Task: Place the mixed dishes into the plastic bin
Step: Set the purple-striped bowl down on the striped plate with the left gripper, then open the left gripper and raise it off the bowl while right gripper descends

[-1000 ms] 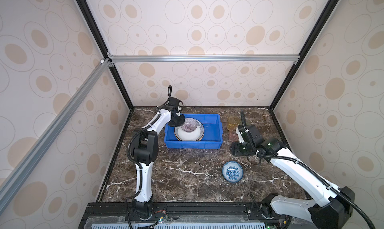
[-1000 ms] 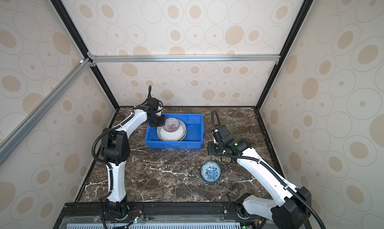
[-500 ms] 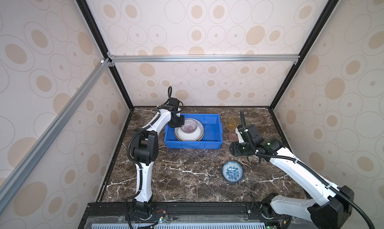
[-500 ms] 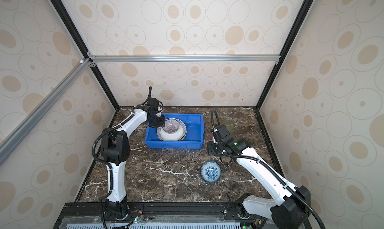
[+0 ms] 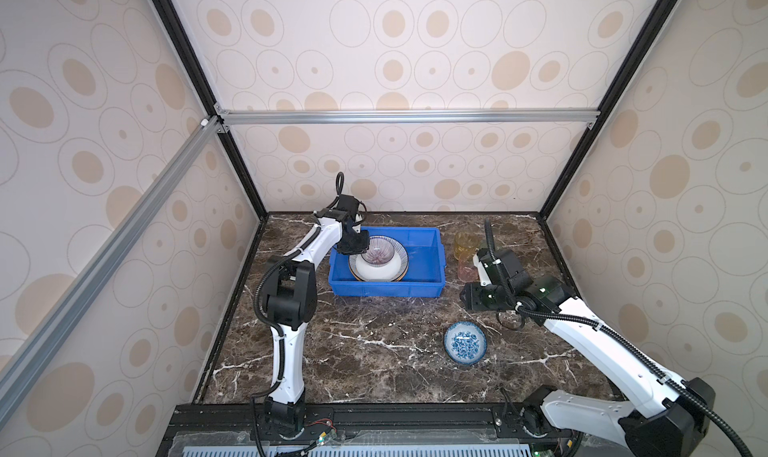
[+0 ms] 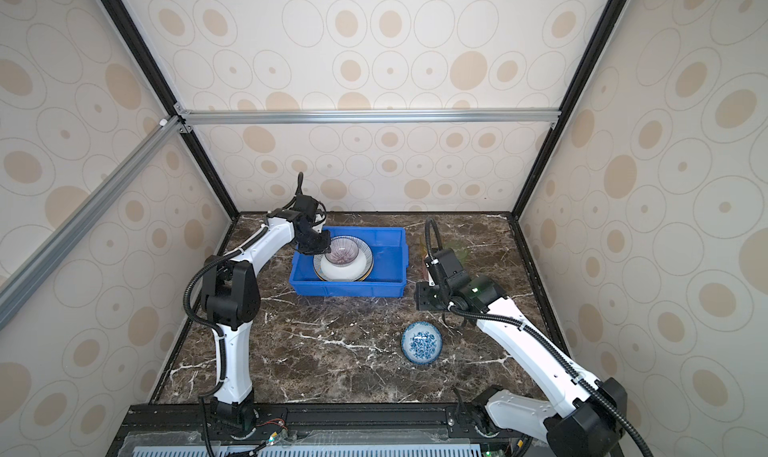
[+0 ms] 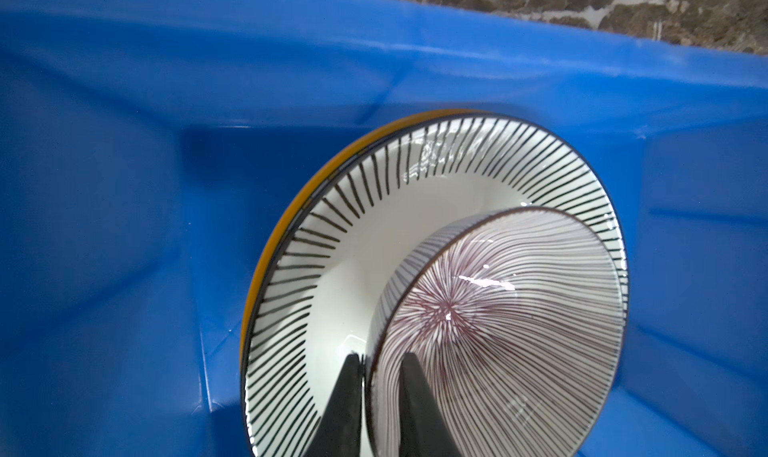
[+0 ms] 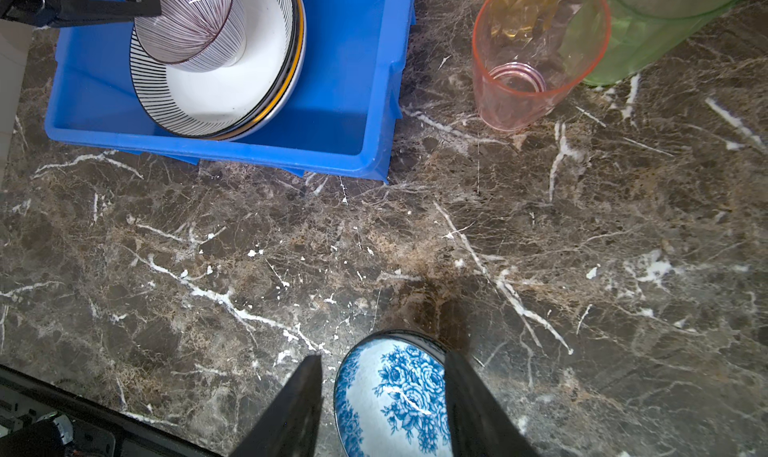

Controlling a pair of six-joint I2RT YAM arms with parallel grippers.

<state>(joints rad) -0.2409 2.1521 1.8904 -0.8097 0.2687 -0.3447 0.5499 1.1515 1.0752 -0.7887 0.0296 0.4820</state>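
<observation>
Left claw point(image 7: 381, 354), inside the bright blue rectangular plastic bin point(image 7: 124, 185): jaws narrowly parted astride the rim of the small purple-rayed ceramic bowl point(image 7: 498, 330), with a sliver of gap at the inner finger. The bowl rests on the round white plate with a black-striped rim point(image 7: 353, 234), just beneath the claw. I judge this to be the release step; next I would lift straight up, clear of the rim and bin wall.

Right claw point(image 8: 382, 355): open and empty, hovering with the blue floral bowl point(image 8: 395, 392) just below its jaws. The translucent pink tumbler point(image 8: 523, 72) and green tumbler point(image 8: 648, 27) stand well beyond it. That bowl looks like my next pick.
</observation>
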